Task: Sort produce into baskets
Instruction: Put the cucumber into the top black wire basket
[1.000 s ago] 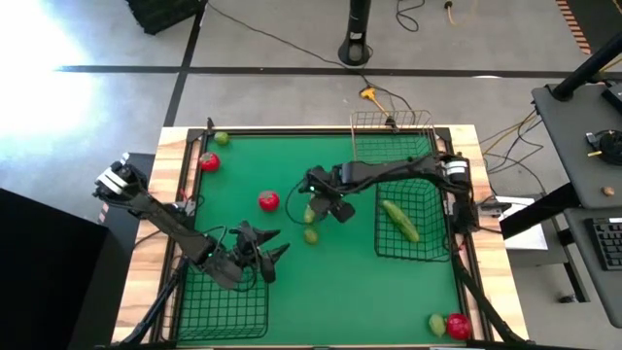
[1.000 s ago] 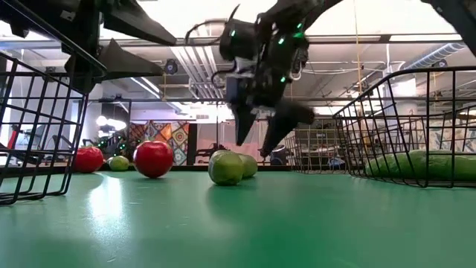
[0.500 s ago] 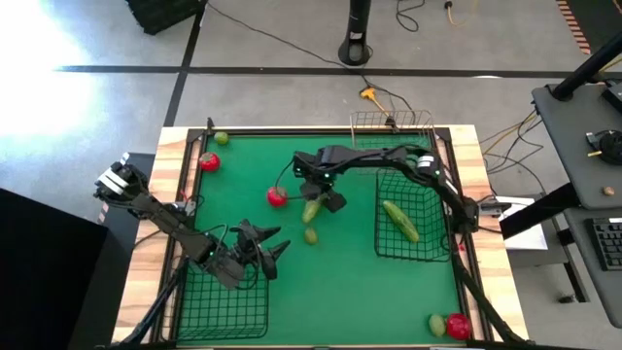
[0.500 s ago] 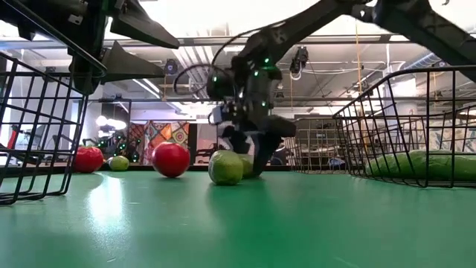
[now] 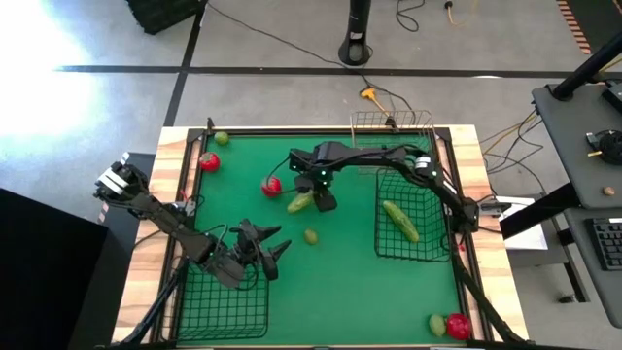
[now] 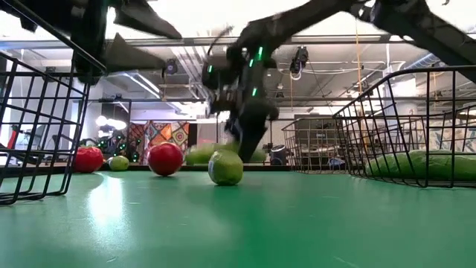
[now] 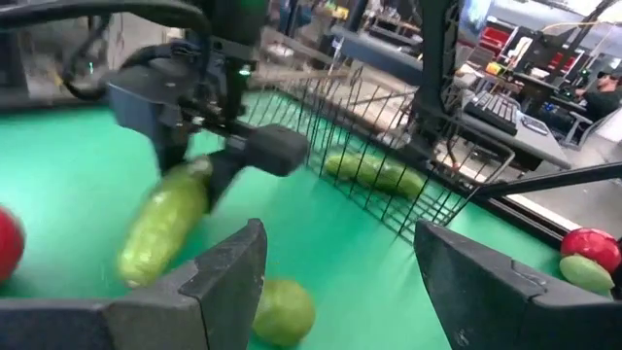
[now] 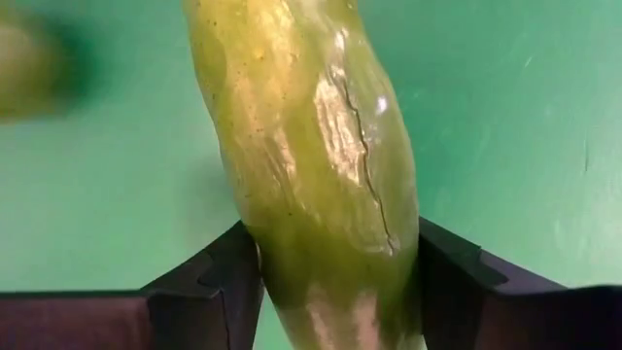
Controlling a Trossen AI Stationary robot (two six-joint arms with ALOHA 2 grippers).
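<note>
My right gripper [image 5: 317, 195] reaches to the table's middle and is shut on a long yellow-green cucumber [image 5: 299, 203], which fills the right wrist view [image 8: 311, 146]. A red piece [image 5: 272, 185] lies just left of it, and a small round green piece [image 5: 311, 235] lies nearer. A second cucumber [image 5: 400, 221] lies in the right black basket [image 5: 428, 248]. My left gripper [image 5: 269, 249] hangs open and empty by the left black basket [image 5: 219, 306]. The tan basket [image 5: 391, 123] stands at the far edge. My right gripper pinches the cucumber between its two fingers [image 8: 209, 282], across its width, near its right end [image 7: 197, 175]. The fingers come from above, pointing down. The cucumber is tilted, its free end [image 7: 131, 262] lower and toward the table's left; it looks just clear of the table.
A red piece [image 5: 209, 161] and a green piece [image 5: 222, 139] lie at the far left corner. A green piece [image 5: 437, 324] and a red one [image 5: 458, 326] lie at the near right corner. There is free green table between the two black baskets.
My right gripper has gone down and toward the far left, and has shut on the cucumber. The cucumber has turned to lie across the table and has come up a little. The red piece beside it has rolled toward the far edge.
</note>
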